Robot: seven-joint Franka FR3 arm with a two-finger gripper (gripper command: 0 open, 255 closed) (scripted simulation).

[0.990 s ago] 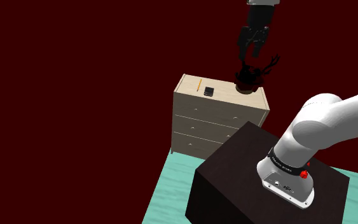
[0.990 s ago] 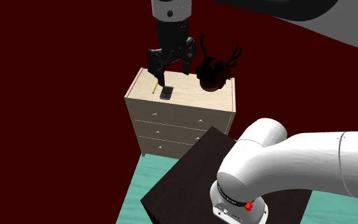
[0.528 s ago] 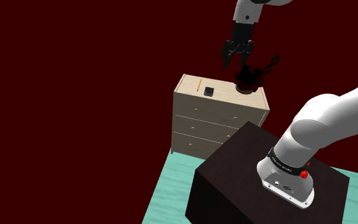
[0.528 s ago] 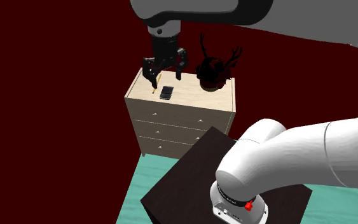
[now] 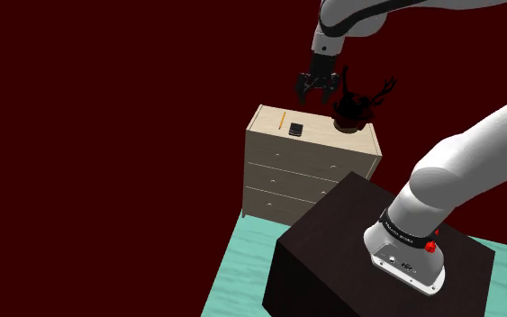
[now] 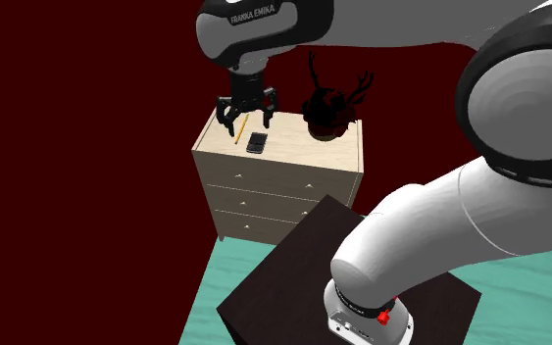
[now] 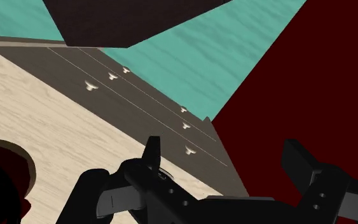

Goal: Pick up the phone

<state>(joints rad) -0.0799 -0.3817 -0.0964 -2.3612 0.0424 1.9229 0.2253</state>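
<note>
Our gripper (image 5: 317, 86) hangs in the air over the dresser (image 5: 269, 127), spread wide and holding nothing. The phone (image 5: 295, 130) lies flat on the dresser top below it, close to the front edge, between the pencil (image 5: 281, 118) and the plant pot (image 5: 350, 115). Its long side seems to run from the front edge to the back edge, so we think we must go down and a bit toward the front edge
</note>
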